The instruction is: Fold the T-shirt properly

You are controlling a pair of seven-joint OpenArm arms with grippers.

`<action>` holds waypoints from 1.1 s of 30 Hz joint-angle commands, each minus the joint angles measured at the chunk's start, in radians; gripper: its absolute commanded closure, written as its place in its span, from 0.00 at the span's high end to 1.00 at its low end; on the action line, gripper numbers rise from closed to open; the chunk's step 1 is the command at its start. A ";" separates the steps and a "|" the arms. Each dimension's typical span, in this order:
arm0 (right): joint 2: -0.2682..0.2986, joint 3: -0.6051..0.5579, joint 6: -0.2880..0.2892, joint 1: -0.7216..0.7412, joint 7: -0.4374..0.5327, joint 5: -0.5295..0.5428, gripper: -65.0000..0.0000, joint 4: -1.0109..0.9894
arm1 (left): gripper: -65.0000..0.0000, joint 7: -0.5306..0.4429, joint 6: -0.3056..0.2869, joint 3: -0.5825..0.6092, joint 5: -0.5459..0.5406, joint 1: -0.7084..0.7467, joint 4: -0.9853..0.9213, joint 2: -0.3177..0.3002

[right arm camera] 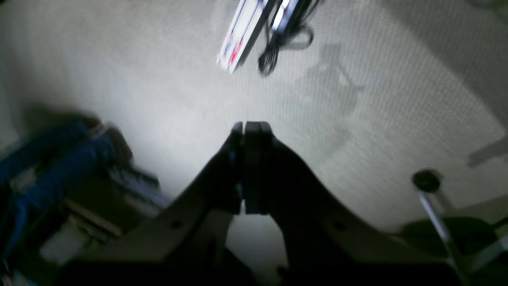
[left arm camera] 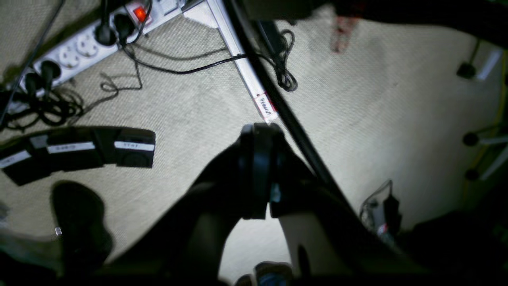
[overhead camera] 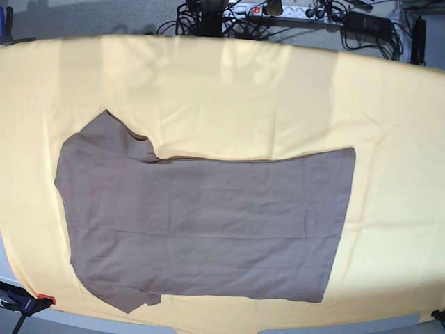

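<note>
Base view shows the T-shirt [overhead camera: 208, 223] flat on yellow cloth [overhead camera: 278, 90]; wrist views show left claw [left arm camera: 262, 133] and right claw [right arm camera: 248, 129] pressed together, empty, above carpet [left arm camera: 190, 115].

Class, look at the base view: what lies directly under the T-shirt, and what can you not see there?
The T-shirt lies flat on a large pale-yellow cloth, which shows all around it. The part of that cloth beneath the shirt is covered, and so is whatever surface supports the cloth.
</note>
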 commanded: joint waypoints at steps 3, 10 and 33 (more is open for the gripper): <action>0.072 0.002 0.008 -0.137 0.002 0.010 0.00 0.195 | 0.00 0.037 0.032 -0.001 -0.001 0.110 0.169 -0.070; 0.211 0.004 -0.108 -0.417 -0.062 0.001 0.00 0.630 | 0.00 0.135 0.073 -0.012 0.117 0.313 0.551 -0.203; 0.248 0.005 -0.484 -0.616 -0.195 -0.389 0.00 1.274 | 0.00 0.181 0.073 -0.564 0.122 0.583 1.201 -0.254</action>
